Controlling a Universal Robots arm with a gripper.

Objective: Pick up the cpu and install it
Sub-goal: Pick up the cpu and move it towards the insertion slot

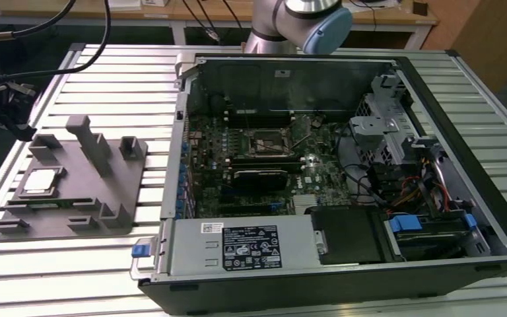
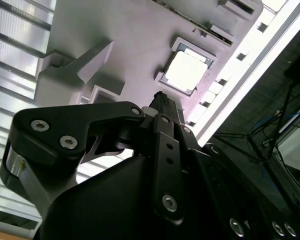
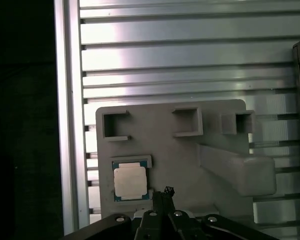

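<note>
The small, flat, square silvery cpu (image 1: 42,181) (image 3: 130,181) (image 2: 186,71) lies in a shallow pocket of the grey plastic fixture plate (image 1: 68,205) on the slatted aluminium worktop (image 1: 103,86). In both wrist views the black jaws hang above the plate, drawn narrow together and holding nothing.

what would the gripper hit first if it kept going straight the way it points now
Most likely the grey moulded holder block, just beside the small square silvery cpu in its recess; the gripper aims there, though depth is unclear.
</note>
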